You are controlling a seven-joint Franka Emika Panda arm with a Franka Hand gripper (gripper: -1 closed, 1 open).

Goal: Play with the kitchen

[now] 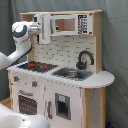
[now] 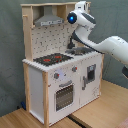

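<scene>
Tool [image 1: 46, 27] up at top shelf level of the kitchen [image 1: 75, 95], in front of microwave, at its left end in first exterior view. Open or closed: can't tell, holding nothing visible. White arm [image 2: 107, 47] reaches in from second exterior view's right, over sink [image 1: 72, 74] w/ black tap [image 1: 84, 59]. Hob [image 1: 36, 65] below tool, well apart. Oven door [image 2: 63, 95] shut. Kitchen stands on wood floor [image 2: 100, 112], grey backdrop behind.

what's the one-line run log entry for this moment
arm: raised at hood level | gripper: by the microwave, fingers unclear | kitchen: oven door shut | hob: bare
</scene>
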